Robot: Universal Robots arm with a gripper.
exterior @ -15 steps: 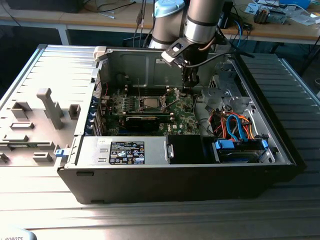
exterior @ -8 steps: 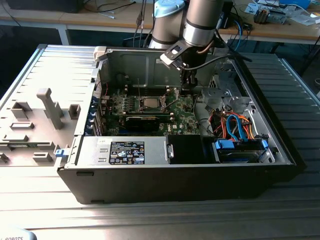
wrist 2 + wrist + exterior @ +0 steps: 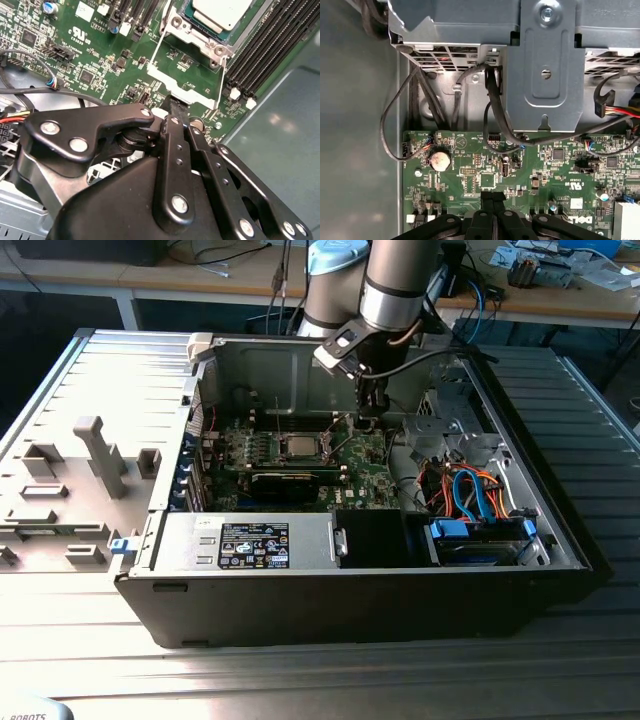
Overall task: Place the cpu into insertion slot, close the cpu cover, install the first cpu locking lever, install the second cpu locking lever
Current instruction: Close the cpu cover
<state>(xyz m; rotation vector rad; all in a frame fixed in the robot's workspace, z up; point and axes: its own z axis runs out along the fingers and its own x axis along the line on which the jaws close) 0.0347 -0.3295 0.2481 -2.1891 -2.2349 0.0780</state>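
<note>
The cpu (image 3: 220, 11), with its dull silver top, lies in the insertion slot (image 3: 300, 447) on the green board. The silver cpu cover (image 3: 200, 42) is open, tipped up and away from the chip. Its two thin side arms (image 3: 156, 47) (image 3: 223, 75) run from the socket's sides toward the silver plate (image 3: 182, 84) at its far edge. My gripper (image 3: 175, 106) is inside the case, on the side of the socket toward the exterior view's right, with its tips just at that plate's edge. In the first wrist view its two dark fingers (image 3: 486, 200) press together, with nothing visible between them.
Black memory slots (image 3: 270, 45) flank the socket. A long black card (image 3: 285, 480) lies in front of it. A grey drive cage (image 3: 545, 65) with black cables and a coin battery (image 3: 440, 159) sit beyond the gripper. Coloured cables (image 3: 470, 490) fill the case's right part.
</note>
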